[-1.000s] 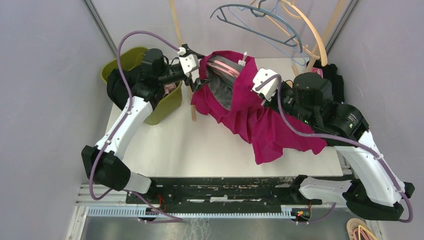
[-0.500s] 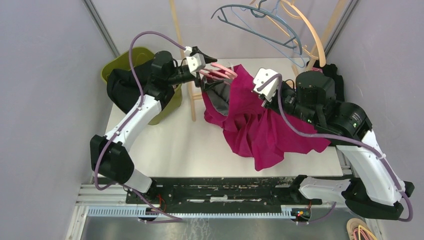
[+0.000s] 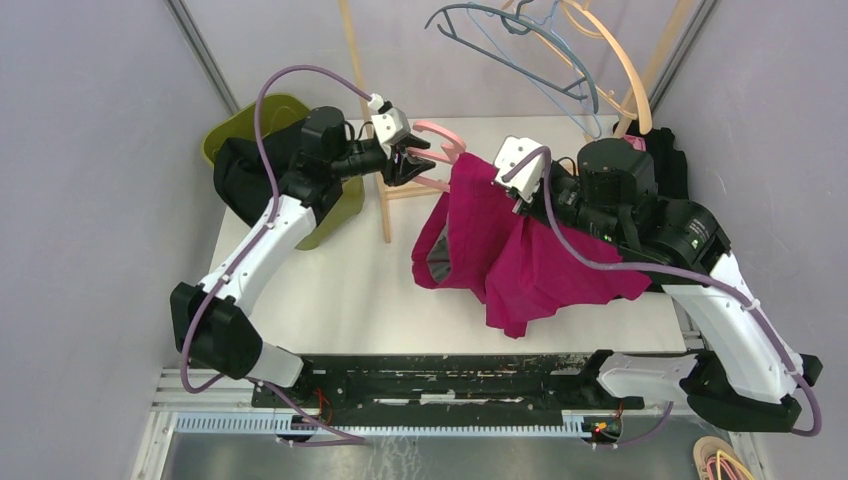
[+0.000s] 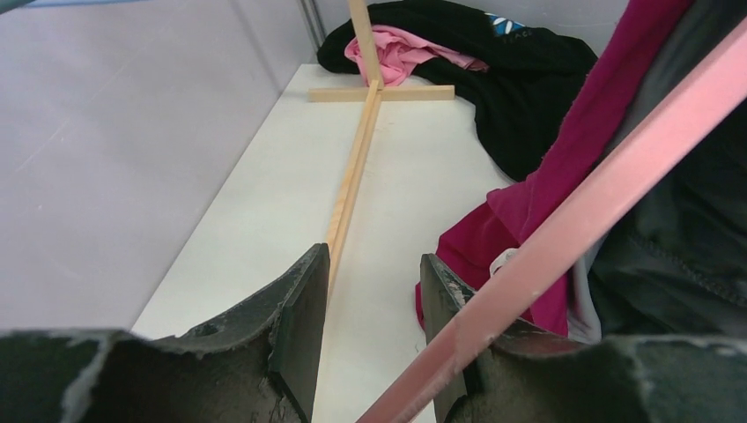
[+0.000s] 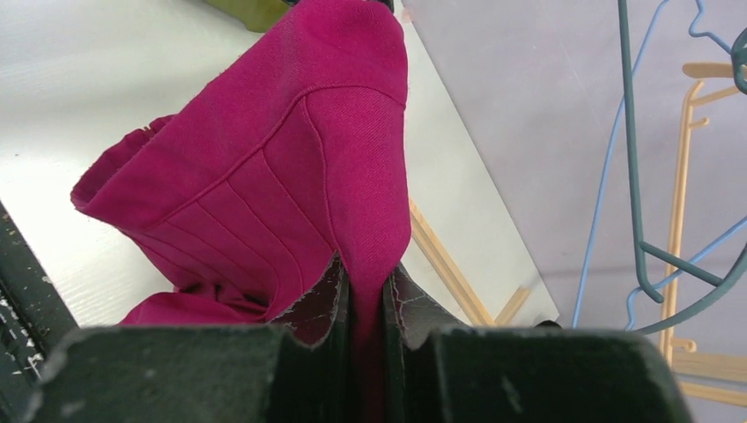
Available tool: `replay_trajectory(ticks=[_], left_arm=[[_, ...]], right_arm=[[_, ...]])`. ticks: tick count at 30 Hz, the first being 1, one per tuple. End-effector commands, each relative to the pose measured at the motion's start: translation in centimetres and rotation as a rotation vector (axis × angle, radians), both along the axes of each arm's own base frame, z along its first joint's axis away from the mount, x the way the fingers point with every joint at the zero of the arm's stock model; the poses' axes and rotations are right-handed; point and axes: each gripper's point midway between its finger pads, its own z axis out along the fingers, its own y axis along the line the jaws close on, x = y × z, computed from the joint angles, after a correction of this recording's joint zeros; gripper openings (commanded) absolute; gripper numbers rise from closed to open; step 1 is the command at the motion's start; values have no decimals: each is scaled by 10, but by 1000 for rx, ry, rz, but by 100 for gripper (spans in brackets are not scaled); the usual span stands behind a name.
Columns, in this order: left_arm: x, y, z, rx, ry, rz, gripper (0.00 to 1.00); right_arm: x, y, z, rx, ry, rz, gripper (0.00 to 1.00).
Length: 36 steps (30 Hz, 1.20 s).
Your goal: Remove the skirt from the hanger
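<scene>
At the table's [image 3: 330, 280] far side, the right gripper [image 5: 363, 284] pinched the skirt [image 3: 520, 260], seemingly almost off the hanger [image 3: 440, 133] — left gripper [image 4: 372, 264] half-spread around it, grip unclear.

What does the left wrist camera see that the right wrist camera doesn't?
Only the left wrist view: the pink hanger bar and a heap of black clothes. Only the right wrist view: the right fingers pinching the skirt. Both: blue hangers, that magenta skirt, the white table and the wooden stand's foot.
</scene>
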Motion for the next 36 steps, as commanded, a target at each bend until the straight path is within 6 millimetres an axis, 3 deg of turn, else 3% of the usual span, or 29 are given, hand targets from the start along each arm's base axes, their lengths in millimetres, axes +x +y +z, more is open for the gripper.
replay_trajectory(ticks=[1, 7, 11, 14, 20, 23, 31, 36], left_arm=[[-10, -3, 22, -39, 81, 2, 3], [-2, 8, 7, 30, 97, 85, 3], [2, 15, -16, 85, 139, 128, 3], [4, 15, -27, 97, 162, 136, 3], [5, 14, -19, 81, 152, 137, 3], [3, 14, -16, 76, 145, 132, 3], [6, 15, -5, 39, 125, 153, 3], [6, 16, 11, 3, 102, 169, 3]], right_arm=[[16, 11, 63, 152, -195, -13, 1], [26, 16, 70, 154, -235, -31, 1], [31, 15, 82, 174, -276, -53, 1], [31, 17, 86, 183, -284, -51, 11], [37, 17, 92, 189, -318, -72, 19], [38, 19, 93, 192, -329, -70, 30], [44, 26, 85, 164, -325, -61, 33], [49, 32, 67, 130, -305, -57, 34]])
